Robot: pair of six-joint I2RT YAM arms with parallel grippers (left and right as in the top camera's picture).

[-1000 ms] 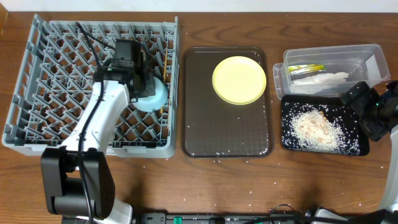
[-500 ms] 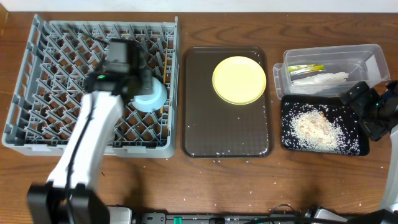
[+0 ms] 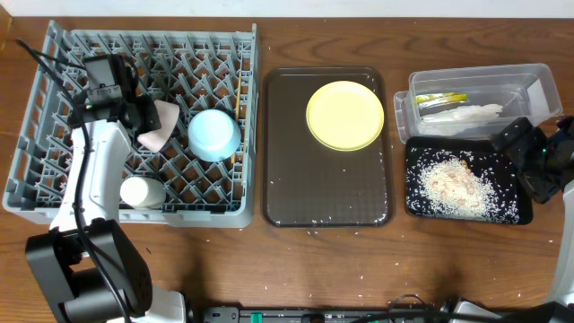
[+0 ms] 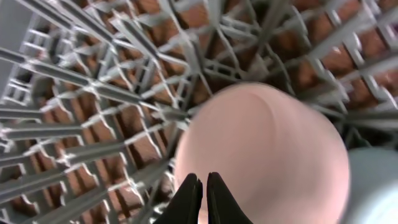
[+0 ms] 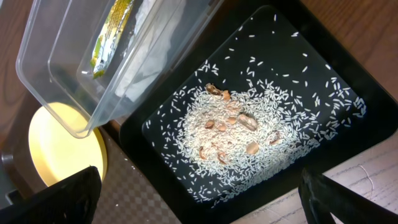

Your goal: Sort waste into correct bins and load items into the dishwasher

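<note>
Closest to the robot, a few stray rice grains (image 3: 314, 232) are lying on the table (image 3: 224, 260) by the front edge of the brown serving tray (image 3: 327, 193), so cleanup isn't totally finished. The small white cup (image 3: 142, 191) is sitting in the front row of the dish rack (image 3: 197, 215). Over on the right, the black tray (image 3: 409, 184) is holding the main pile of rice scraps (image 3: 451, 184). The right gripper (image 5: 199, 186) is hovering over it with fingers spread wide, carrying nothing.

Going further back, the left gripper (image 4: 202, 196) is hanging right over the white bowl (image 3: 163, 126), which is held tilted over the rack. Its fingers are pressing nearly together with just a sliver between, and they're clamped on the bowl's rim. The light blue bowl (image 3: 213, 135) is resting just beside it, and what looks like the chopsticks (image 3: 237, 109) are tucked between that bowl and the rack's right wall. The yellow plate (image 3: 345, 115) is sitting on the serving tray, not racked yet.

At the very back, the clear tub (image 3: 538, 81) is holding the napkin (image 3: 465, 114) and the sachet (image 3: 441, 99). I'm guessing it's mostly done, with the plate and the stray grains left.
</note>
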